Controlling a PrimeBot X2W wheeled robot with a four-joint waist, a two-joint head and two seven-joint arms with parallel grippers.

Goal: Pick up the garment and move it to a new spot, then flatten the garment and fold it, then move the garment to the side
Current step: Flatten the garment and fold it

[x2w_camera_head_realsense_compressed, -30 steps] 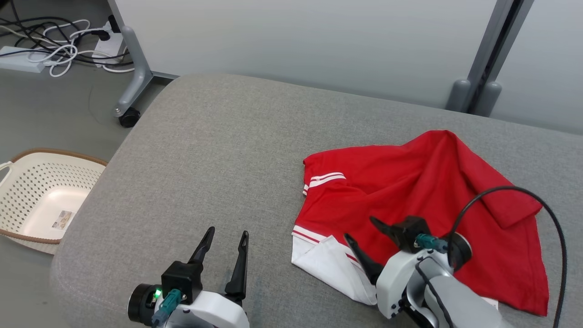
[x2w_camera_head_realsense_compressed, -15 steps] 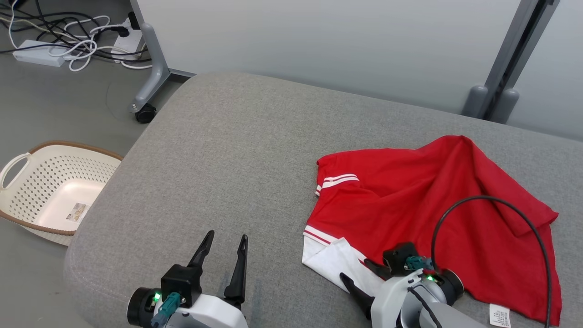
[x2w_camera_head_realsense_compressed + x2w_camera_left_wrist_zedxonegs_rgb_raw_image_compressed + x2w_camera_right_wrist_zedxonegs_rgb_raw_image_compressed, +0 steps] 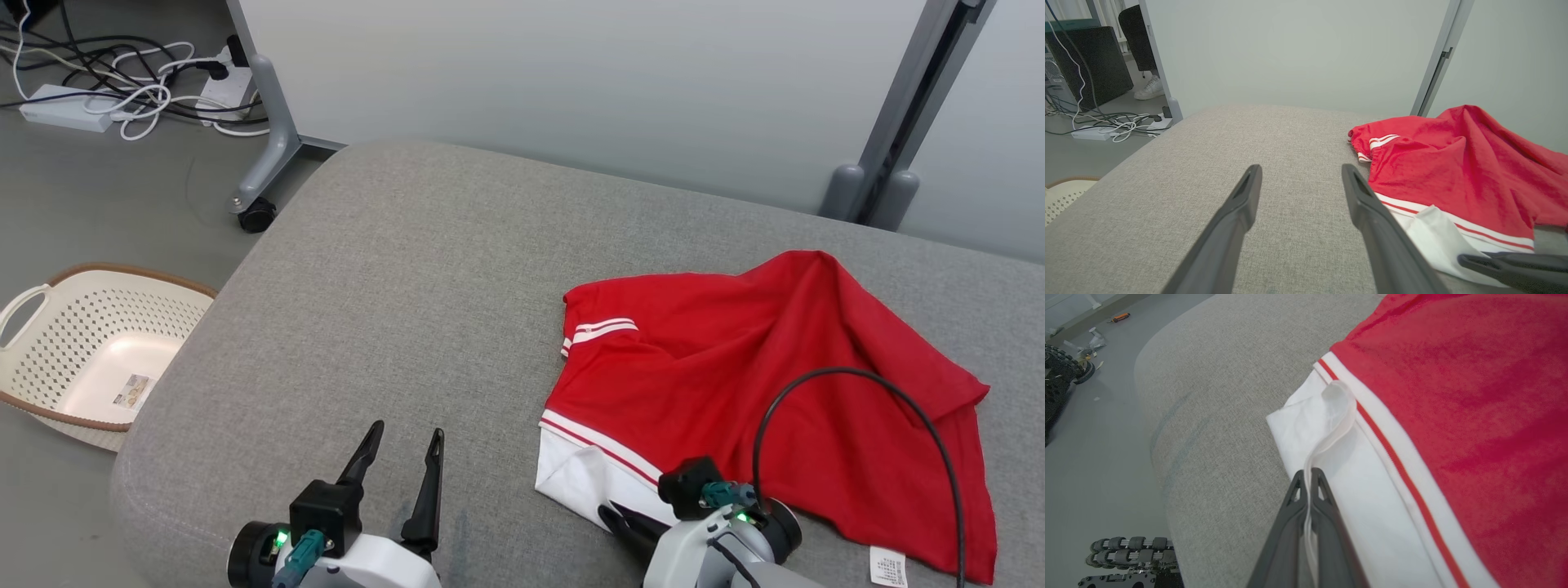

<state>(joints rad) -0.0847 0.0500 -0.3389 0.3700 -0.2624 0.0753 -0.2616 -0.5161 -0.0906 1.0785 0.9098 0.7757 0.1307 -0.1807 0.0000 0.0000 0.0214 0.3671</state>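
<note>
Two grippers, nearest the viewer. Left gripper: one, its two dark fingers spread wide, holding nothing, poised over bare grey fabric to the left of the garment and apart from it. Right gripper: one, fingers pressed together, pinching a thin raised fold of white cloth at the garment's near-left corner; in the head view its pale body covers part of the near hem. Black cable: one, arching up from the right wrist and crossing in front of the red cloth. Garment: one, red with white-and-red striped trim, lying rumpled and partly folded over on the right half of the cushion, with one white panel at the near-left corner and one white care label at the near edge. Cushion: one, grey woven, rounded corners, its left half bare. Basket: one, cream perforated plastic with a brown rim, on the floor off the cushion's left edge, a sticker on its base. Caster leg: one, grey, on the floor beyond the cushion's far-left corner. Power strips: two, white, farther left among tangled black and white leads. Pale partition panels behind, with one grey post standing beyond the garment.
</note>
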